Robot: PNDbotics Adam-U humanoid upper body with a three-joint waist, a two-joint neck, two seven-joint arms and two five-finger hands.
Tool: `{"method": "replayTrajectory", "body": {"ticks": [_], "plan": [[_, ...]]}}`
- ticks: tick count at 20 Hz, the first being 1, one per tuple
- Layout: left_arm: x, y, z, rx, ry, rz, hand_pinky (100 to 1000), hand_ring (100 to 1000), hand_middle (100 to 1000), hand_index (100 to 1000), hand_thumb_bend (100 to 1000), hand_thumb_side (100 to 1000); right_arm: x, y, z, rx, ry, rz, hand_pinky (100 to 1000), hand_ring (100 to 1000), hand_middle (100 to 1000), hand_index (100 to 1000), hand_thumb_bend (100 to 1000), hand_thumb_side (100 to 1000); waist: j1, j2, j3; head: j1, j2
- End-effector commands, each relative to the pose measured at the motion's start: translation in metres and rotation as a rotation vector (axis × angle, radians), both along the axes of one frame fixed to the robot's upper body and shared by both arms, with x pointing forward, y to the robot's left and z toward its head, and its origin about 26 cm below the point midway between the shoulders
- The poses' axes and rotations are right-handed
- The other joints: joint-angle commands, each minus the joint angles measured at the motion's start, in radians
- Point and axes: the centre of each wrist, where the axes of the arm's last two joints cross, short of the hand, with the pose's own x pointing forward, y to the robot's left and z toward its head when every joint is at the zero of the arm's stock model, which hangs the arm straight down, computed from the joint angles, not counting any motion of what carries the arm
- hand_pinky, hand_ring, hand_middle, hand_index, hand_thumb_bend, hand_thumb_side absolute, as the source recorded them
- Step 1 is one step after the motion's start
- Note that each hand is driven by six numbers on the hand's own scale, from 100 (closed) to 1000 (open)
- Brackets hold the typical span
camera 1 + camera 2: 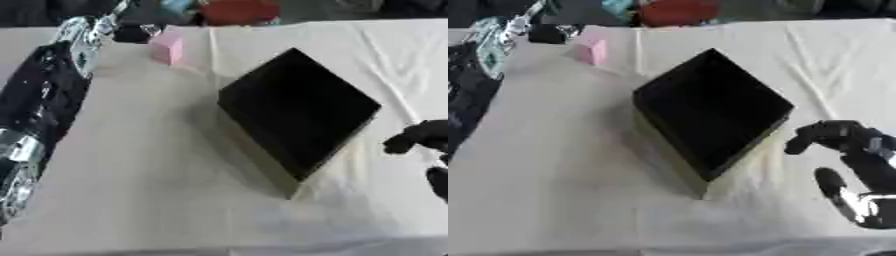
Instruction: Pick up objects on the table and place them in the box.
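Pink block [166,47], a small cube-like thing, stands at the far left of the cloth-covered table [157,190], and it is the only loose object on the cloth besides the black box that I can make out. The left hand [138,33] sits just beside it, at the end of the left arm [44,100] stretched along the table's left edge. That hand shows only as a dark lump close to the block's left face; I cannot tell whether its fingers are spread or curled, nor whether they touch the block.

Judging by this, the step in hand is the grasp. To do it well, the hand should close on two opposite faces of the block and lift it straight up before swinging right. It should then carry the block over the near rim of the black box [297,112], which stands apart from the block at mid-table, set cornerwise with its open top upward, and let go low inside.

The right hand [855,170] rests idle by the box's right corner, fingers relaxed and holding nothing, thumb toward the box.

In the right eye view nearly the whole of that right hand shows, where the left eye view catches only its dark tips at the edge. The left eye view, in turn, shows much more of the left arm.
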Motion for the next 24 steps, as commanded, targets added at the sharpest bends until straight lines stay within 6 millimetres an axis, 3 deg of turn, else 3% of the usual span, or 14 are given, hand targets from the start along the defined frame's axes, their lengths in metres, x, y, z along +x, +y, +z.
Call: {"method": "replayTrajectory", "body": {"ticks": [1,7,24], "plan": [[-0.002,0.008,0.025,0.056,-0.039,-0.021,724,683,701,994,403,594,0.000,-0.003,0.007,-0.110,-0.144,0.097,742,679,606,841,100,393,-0.001,-0.020,0.004,-0.003,0.008],[-0.003,0.006,0.032,0.125,-0.030,-0.064,726,691,695,989,511,608,0.000,-0.003,0.007,-0.109,-0.142,0.098,741,679,605,841,100,393,0.001,-0.023,0.003,-0.004,0.009],[-0.003,0.004,0.038,0.231,-0.027,-0.116,739,696,688,983,545,504,0.000,-0.002,0.008,-0.115,-0.146,0.102,741,678,603,840,100,393,0.010,-0.013,-0.014,-0.009,0.004]]}}
